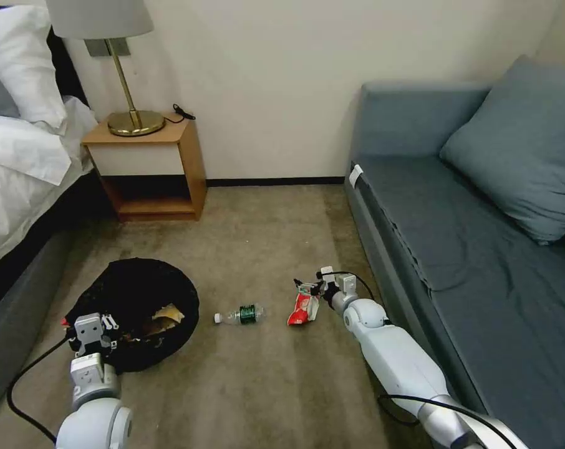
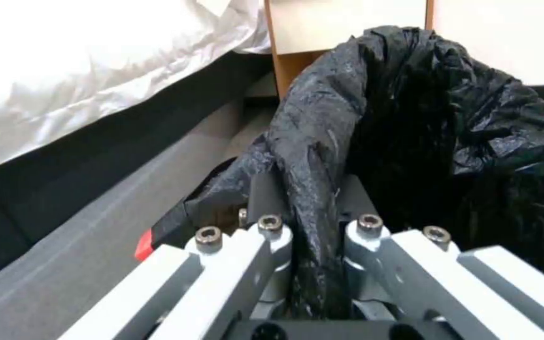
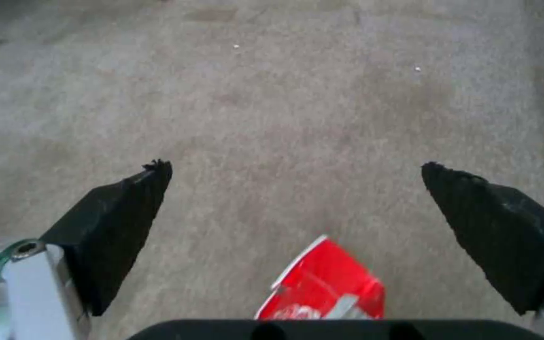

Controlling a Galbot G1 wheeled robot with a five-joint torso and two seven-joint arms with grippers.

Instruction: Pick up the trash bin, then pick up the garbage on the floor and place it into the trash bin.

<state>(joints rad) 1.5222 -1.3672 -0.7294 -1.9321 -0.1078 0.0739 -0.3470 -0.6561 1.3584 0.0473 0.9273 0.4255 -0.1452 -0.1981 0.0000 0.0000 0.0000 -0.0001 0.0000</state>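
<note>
Wall (image 1: 282, 81): plain cream, dark skirting along its base. Floor (image 1: 264, 237): beige-brown short-pile carpet. Bed (image 1: 20, 156) on the left, white linen and pillow over a dark grey base. Nightstand (image 1: 148, 165) beside the bed against the wall: wood, white drawer front, open shelf below. Brass lamp (image 1: 123, 68) with a pale shade stands on it. Sofa (image 1: 457, 249) on the right, grey-blue, with a matching cushion (image 1: 519, 143).

Trash bin (image 1: 139, 305), black crinkly liner, held up by left gripper; brown paper and gold scrap inside. Clear bottle (image 1: 240, 315), green label, on side just right of bin. Red wrapper (image 1: 302, 308) flat on carpet, right of bottle.
</note>
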